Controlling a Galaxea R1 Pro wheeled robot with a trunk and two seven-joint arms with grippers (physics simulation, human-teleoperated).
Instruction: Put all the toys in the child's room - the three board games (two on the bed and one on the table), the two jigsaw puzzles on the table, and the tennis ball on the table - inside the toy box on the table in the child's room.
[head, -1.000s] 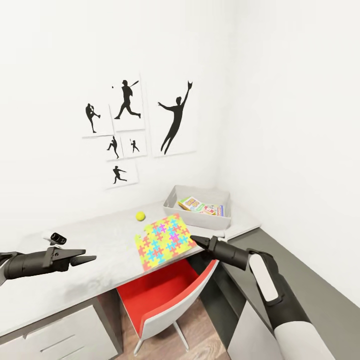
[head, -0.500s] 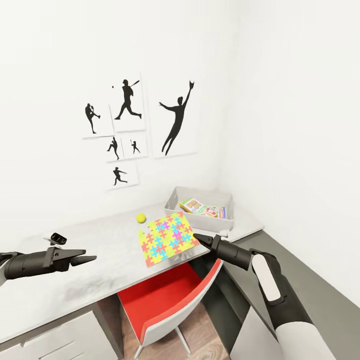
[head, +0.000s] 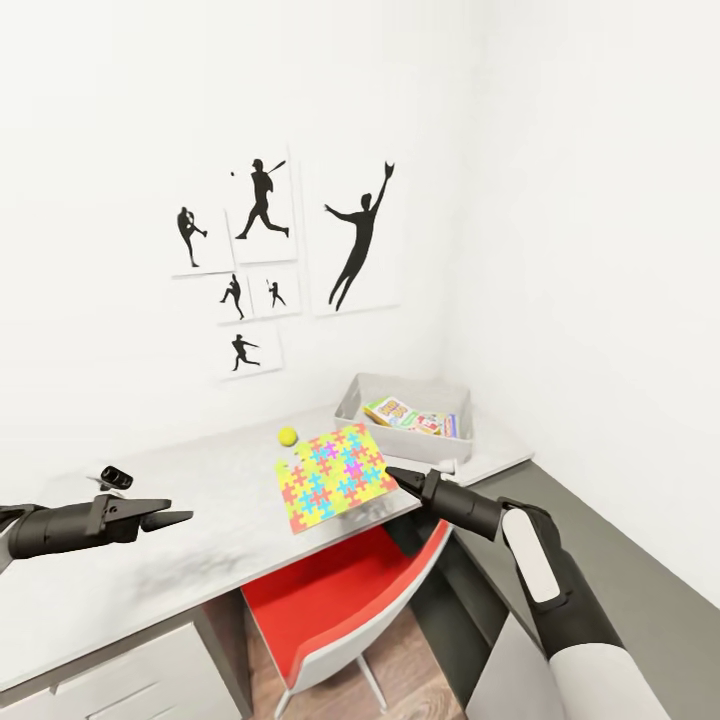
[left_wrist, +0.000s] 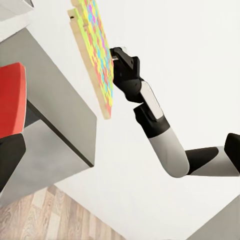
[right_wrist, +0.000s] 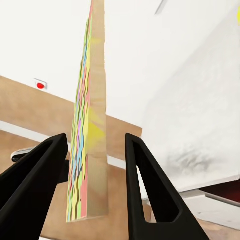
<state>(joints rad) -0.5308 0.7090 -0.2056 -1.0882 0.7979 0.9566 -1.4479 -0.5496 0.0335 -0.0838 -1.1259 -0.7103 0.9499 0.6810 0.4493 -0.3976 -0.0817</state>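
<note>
My right gripper (head: 392, 474) is shut on the right edge of a multicoloured jigsaw puzzle (head: 334, 476), holding the sheet tilted just above the front edge of the table (head: 200, 490). The right wrist view looks along the puzzle (right_wrist: 90, 150) edge-on, between the two fingers of that gripper (right_wrist: 95, 137). The left wrist view catches the puzzle (left_wrist: 97, 55) and the right gripper (left_wrist: 117, 55) from the side. A tennis ball (head: 288, 436) rests on the table behind the puzzle. The grey toy box (head: 400, 440) stands at the table's far right with board games (head: 400, 412) inside. My left gripper (head: 180, 518) hovers open over the table's left part.
A red-seated chair (head: 320, 600) is tucked under the table below the puzzle. A small black object (head: 117, 477) lies on the table near my left gripper. A lower dark grey section (head: 600, 540) runs along the right wall. Silhouette posters (head: 265, 260) hang above the table.
The whole view has drifted slightly. The right gripper has raised the puzzle a little, nearer the toy box. The left arm has stayed in place.
</note>
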